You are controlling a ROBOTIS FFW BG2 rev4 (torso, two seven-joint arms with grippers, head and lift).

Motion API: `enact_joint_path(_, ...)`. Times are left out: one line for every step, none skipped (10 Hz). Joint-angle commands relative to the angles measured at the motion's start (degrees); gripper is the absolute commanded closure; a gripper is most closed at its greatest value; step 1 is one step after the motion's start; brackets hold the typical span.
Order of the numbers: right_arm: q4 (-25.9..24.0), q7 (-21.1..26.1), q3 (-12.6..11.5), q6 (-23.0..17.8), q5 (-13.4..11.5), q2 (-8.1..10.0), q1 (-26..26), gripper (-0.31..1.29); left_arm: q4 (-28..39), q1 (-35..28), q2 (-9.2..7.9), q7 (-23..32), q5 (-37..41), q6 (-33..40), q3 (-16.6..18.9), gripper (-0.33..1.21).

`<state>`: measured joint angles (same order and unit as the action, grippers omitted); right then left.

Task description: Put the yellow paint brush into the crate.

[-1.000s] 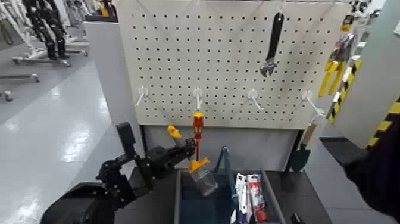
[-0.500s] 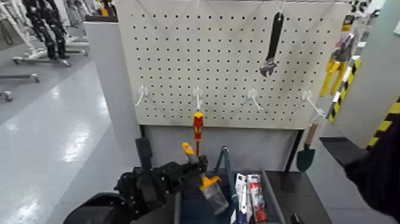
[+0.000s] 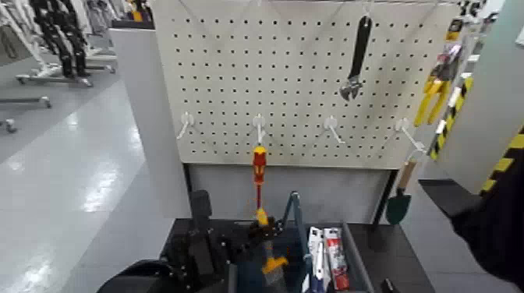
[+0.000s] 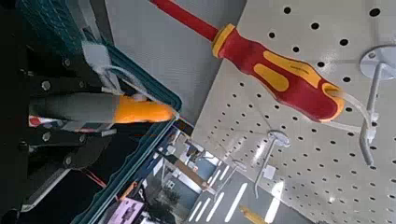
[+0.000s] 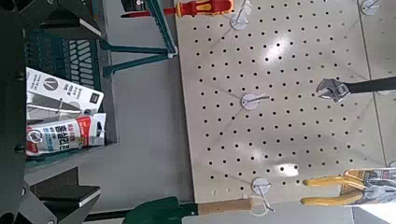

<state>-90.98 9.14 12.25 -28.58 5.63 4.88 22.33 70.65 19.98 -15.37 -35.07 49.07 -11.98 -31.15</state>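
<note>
The yellow paint brush (image 3: 270,253) hangs tilted over the left half of the crate (image 3: 352,261), orange handle up and yellow band low inside it. My left gripper (image 3: 238,240) is at the crate's left wall, right beside the handle's upper end. In the left wrist view the orange handle (image 4: 143,110) sticks out just ahead of the gripper, above the crate's dark inside (image 4: 56,37). The gripper is opening to release the brush. My right arm (image 3: 493,226) waits at the right edge.
A red-and-yellow screwdriver (image 3: 259,173) hangs on the pegboard (image 3: 304,86) straight above the brush. A black wrench (image 3: 356,58) hangs higher to the right, and a green trowel (image 3: 399,201) at the board's lower right. Tubes (image 3: 327,257) lie in the crate's right half beside its central handle bar (image 3: 294,210).
The left gripper has carried the brush to the right and down, from beside the screwdriver to low over the crate; the brush head now sits inside the crate.
</note>
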Motion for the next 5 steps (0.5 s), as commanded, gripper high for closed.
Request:
enact_joint_path(0.10,0.00,-0.04,-0.16,0.18,0.04,-0.01,0.13,0.72,-0.12,-0.19,1.05,0.32,0.64,-0.31,0.06)
enact_joint_path(0.19,0.00,-0.12,-0.25,0.26,0.04,0.08,0.13,1.42,-0.47,-0.37,2.55,0.32,1.52,-0.05,0.08)
enact_joint_path(0.10,0.00,-0.12,-0.25,0.26,0.04,0.08,0.13,3.01,-0.91,-0.63,3.86,-1.17,1.78,0.74,0.08)
enact_joint_path(0.10,0.00,-0.12,-0.25,0.26,0.04,0.08,0.13,5.38,-2.05,-0.72,5.97,-3.81,1.87,2.50,0.08)
enact_joint_path(0.10,0.00,-0.21,-0.25,0.26,0.04,0.08,0.13,7.84,-3.20,-0.89,8.00,-6.71,2.40,4.08,0.08)
